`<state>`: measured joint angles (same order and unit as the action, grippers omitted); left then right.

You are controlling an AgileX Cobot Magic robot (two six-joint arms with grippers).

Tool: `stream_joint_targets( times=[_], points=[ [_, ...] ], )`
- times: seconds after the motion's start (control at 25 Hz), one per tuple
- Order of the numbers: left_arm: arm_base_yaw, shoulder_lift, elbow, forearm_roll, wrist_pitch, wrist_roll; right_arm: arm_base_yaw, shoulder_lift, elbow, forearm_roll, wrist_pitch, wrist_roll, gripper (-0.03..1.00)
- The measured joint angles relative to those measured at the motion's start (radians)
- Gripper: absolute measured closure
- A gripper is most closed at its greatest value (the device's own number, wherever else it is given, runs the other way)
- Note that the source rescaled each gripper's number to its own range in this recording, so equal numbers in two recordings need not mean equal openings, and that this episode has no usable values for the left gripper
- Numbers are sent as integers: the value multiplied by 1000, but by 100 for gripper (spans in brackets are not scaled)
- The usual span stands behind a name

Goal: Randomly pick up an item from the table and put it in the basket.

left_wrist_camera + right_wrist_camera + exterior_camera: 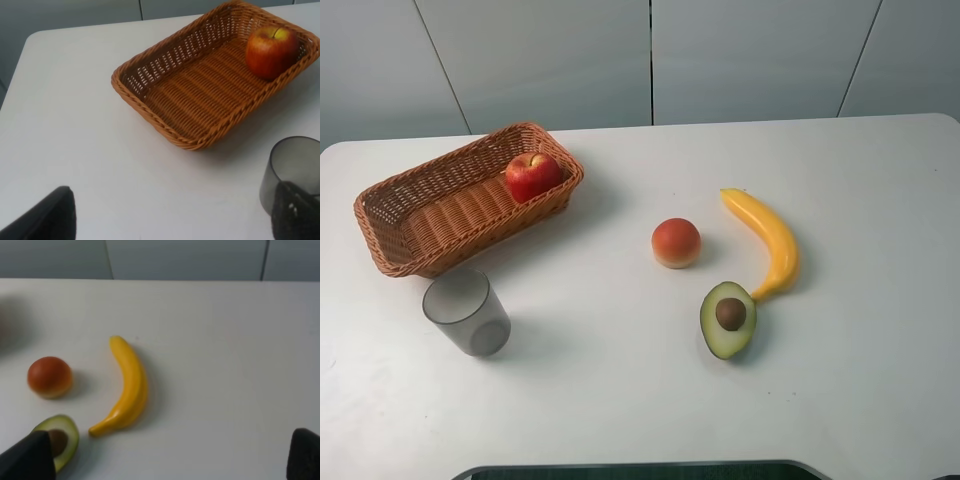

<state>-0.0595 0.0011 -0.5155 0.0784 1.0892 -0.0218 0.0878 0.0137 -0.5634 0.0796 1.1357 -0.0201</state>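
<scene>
No writing or label shows on anything here. The white smooth table with rounded corners carries everything. The oblong orange-brown wicker basket sits at its far left, long axis running diagonally from the near left to the far right. The round red apple with a yellowish patch at its stem dimple lies inside the basket, against the far-right end wall, dimple turned upward. A curved yellow banana lies right of centre, its near tip just beside a halved green avocado with a brown pit. A grey translucent cup stands upright near the basket's near side. A small orange-red ball with a pale base sits left of the banana. The left gripper and right gripper both hang spread wide, empty.
</scene>
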Motion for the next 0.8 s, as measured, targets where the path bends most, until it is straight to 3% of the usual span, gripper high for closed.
stream_joint_targets(
  times=[0.8],
  points=[
    [0,-1,0,0,0,0,0,-15,53,-15,-36,7,0]
  ],
)
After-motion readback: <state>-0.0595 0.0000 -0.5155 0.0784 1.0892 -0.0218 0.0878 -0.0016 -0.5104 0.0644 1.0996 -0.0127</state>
